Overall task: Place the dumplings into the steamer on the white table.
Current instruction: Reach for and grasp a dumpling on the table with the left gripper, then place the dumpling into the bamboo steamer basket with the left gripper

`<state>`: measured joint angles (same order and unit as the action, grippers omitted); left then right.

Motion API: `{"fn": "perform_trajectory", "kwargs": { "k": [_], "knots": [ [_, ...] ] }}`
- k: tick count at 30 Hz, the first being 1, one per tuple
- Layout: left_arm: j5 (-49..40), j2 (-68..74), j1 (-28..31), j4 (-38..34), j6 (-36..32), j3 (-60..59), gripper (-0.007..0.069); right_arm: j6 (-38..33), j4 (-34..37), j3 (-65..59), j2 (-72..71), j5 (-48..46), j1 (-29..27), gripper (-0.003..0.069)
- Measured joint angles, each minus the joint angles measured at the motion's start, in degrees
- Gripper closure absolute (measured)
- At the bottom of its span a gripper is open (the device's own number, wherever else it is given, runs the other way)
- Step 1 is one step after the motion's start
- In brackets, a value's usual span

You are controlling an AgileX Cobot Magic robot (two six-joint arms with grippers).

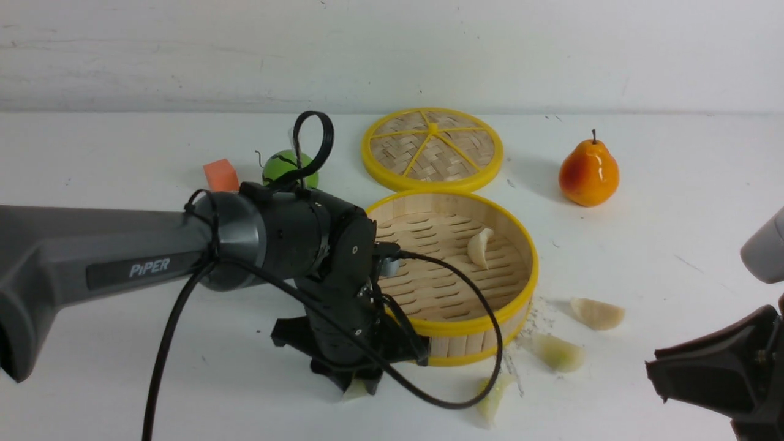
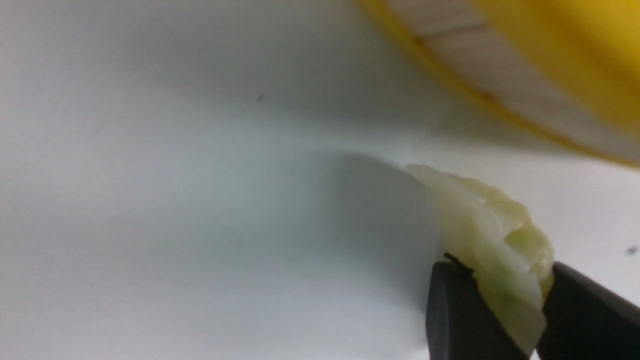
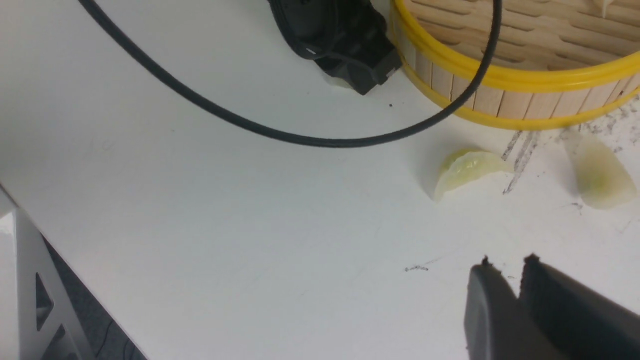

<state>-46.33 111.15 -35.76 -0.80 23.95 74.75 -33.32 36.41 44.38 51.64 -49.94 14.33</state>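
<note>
Bright even light; soft shadows; left wrist view blurred (steamer point(image 2: 500, 65) worst).

Robot lab: white table point(image 1: 674, 214) w/ arm point(image 1: 92, 263), toy pear point(image 1: 588, 173).

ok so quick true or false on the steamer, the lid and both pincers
1. One cream dumpling lies in the steamer. True.
2. The lid sits on the steamer. False: it lies on the table behind it.
3. The left pincer grips a green dumpling. True.
4. The right pincer holds a dumpling. False: it holds nothing.
</note>
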Motion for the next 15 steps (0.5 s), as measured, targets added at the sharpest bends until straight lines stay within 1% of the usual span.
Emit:
{"fn": "perform_trajectory", "kwargs": {
  "k": [2, 6, 10, 15],
  "knots": [
    [-2.85, -2.32, 0.0, 1.53, 0.0, -0.26, 0.044, -0.05, 0.0, 0.0, 0.0, 0.0, 0.0, 0.0565],
    [-4.85, -7.83, 0.0, 2.45, -0.06, 1.7, 0.044, -0.05, 0.0, 0.0, 0.0, 0.0, 0.0, 0.0564],
    [-6.57, -11.19, 0.0, 1.96, -2.6, 9.52, 0.044, -0.05, 0.0, 0.0, 0.0, 0.0, 0.0, 0.0561],
    [-7.47, -6.05, 0.0, 0.4, -5.5, 21.03, 0.044, -0.05, 0.0, 0.0, 0.0, 0.1, 0.0, 0.0554]
  ]
}}
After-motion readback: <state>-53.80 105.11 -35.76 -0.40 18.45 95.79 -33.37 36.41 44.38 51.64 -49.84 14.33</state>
